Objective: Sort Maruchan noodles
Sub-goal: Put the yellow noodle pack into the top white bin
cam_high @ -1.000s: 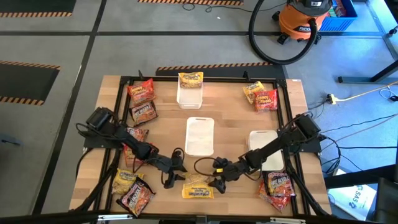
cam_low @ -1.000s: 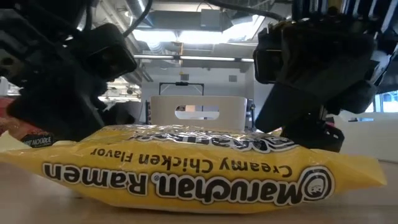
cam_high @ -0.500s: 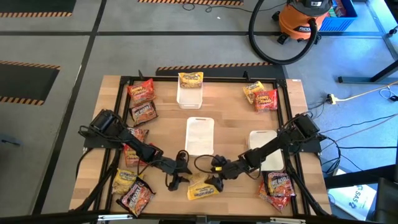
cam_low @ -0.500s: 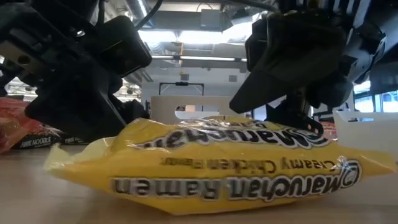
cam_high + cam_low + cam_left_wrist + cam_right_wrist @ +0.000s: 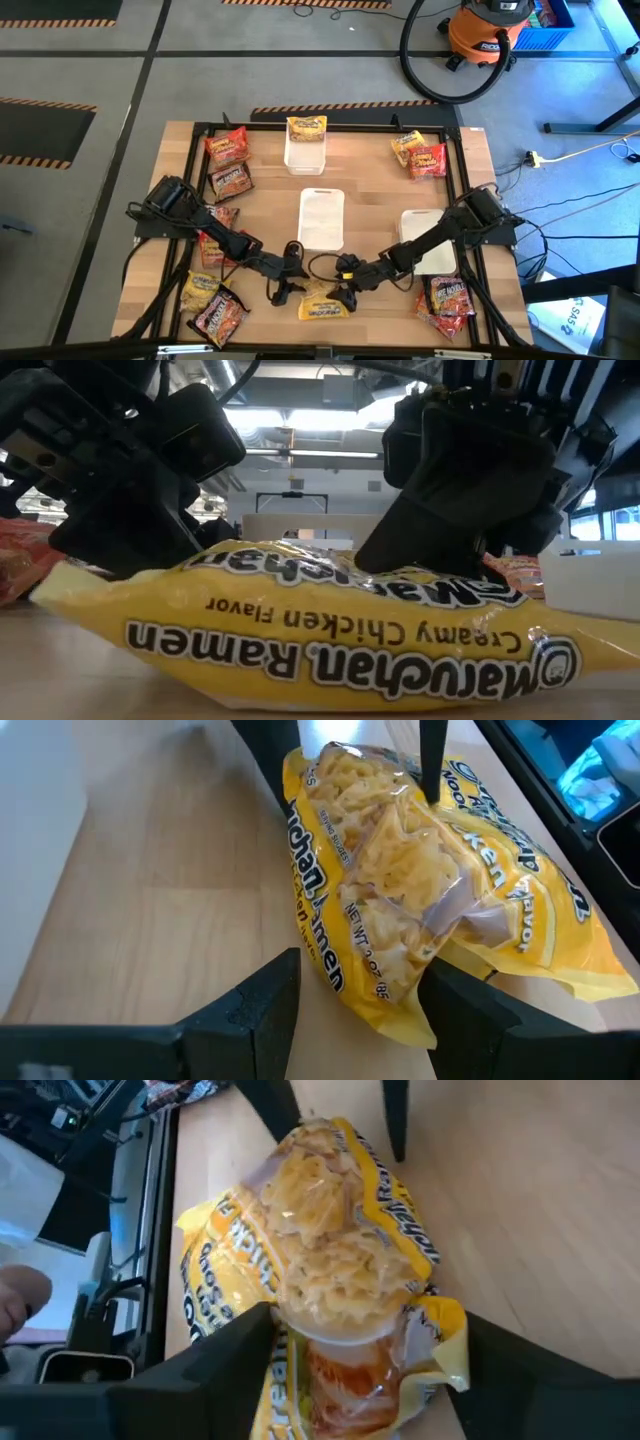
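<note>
1. Workshop floor with hazard tape and an orange shop vacuum (image 5: 487,30) surrounds the wooden bench (image 5: 370,190).
2. Both arms meet at the near edge over one yellow Creamy Chicken packet (image 5: 322,303). The left gripper (image 5: 287,287) and right gripper (image 5: 343,292) each have their fingers partly open around it, neither clamping it yet.
3. Sorting looks barely begun: most packets lie scattered on the bench.
4. Only the far tray (image 5: 306,150) carries a yellow packet; the middle tray (image 5: 321,217) and right tray (image 5: 425,235) look empty.
</note>
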`<state>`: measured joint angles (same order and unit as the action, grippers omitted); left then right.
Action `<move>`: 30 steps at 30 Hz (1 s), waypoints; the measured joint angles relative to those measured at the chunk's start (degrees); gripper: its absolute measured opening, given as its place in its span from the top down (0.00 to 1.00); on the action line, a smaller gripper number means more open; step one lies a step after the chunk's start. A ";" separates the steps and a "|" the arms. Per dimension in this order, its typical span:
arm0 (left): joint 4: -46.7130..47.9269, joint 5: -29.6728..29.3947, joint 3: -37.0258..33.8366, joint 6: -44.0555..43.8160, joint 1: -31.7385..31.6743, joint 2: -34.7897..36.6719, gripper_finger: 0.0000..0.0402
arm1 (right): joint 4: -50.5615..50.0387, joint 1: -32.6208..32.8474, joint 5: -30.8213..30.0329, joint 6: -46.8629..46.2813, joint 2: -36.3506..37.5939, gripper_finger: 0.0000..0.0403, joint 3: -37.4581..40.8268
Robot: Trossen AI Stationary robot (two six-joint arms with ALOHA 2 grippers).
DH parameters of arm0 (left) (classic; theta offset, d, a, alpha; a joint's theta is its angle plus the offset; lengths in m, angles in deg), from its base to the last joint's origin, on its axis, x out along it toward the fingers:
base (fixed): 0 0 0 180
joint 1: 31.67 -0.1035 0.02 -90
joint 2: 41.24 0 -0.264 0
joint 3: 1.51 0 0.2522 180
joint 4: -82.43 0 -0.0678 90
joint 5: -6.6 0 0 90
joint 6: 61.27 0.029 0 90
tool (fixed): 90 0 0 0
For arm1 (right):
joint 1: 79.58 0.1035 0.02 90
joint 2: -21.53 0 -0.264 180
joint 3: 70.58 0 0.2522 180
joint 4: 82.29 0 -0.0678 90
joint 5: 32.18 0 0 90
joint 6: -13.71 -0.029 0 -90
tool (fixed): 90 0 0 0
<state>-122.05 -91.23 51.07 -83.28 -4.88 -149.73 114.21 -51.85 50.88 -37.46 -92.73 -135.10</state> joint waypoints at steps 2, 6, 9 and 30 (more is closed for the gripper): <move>0.00 0.02 0.00 0.05 0.00 0.00 0.56 | 0.27 0.00 0.06 0.44 0.00 0.47 0.00; 0.02 0.21 0.02 0.15 0.00 0.02 0.56 | 0.53 0.02 0.06 2.23 0.02 0.61 0.00; 0.49 2.71 0.02 0.15 -0.08 0.67 0.56 | 0.62 0.09 0.24 3.90 0.14 0.67 -0.04; 18.90 3.86 0.07 -1.47 2.86 12.83 0.56 | 0.23 1.29 1.33 12.82 2.87 0.80 0.04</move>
<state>-103.15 -87.37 51.14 -84.75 -2.02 -136.90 114.44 -50.56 52.21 -24.64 -89.86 -135.06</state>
